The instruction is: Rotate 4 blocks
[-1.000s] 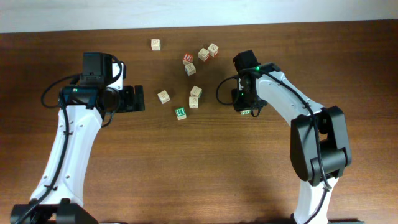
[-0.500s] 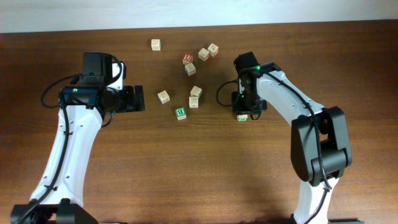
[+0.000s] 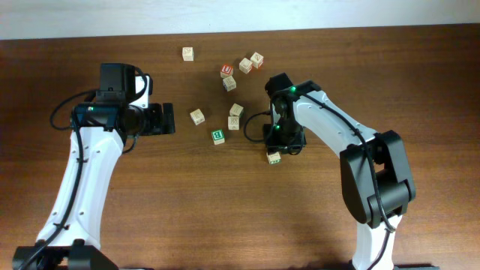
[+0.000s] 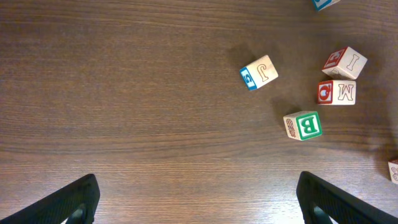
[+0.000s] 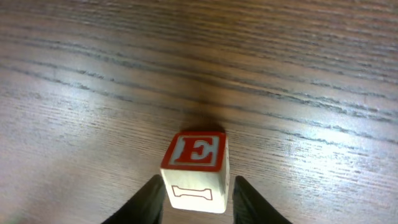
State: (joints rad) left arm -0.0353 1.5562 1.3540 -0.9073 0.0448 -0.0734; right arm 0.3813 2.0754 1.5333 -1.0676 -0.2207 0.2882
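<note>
My right gripper (image 3: 277, 148) sits right of the block cluster. Its fingers (image 5: 153, 200) closely flank a pale-wood block (image 5: 198, 171) with a red "E" face and a bone picture; a thin gap shows on the right side. That block (image 3: 274, 157) rests on the table. The green "B" block (image 3: 218, 136) (image 4: 303, 126) lies to its left, with more blocks (image 3: 234, 122) (image 3: 197, 116) nearby. A "J" block (image 4: 259, 72) shows in the left wrist view. My left gripper (image 3: 166, 118) (image 4: 199, 208) stands wide open over bare wood, left of the blocks.
Further cubes lie at the back: a red-topped one (image 3: 227, 70), others (image 3: 245, 65) (image 3: 257, 59) (image 3: 229, 83), and a lone one (image 3: 187, 53). The "M" (image 4: 336, 92) and "I" (image 4: 344, 62) cubes sit at the left wrist view's right side.
The right gripper has moved left and toward the table's front, and the "E" block has travelled with it. The left arm has not moved.
</note>
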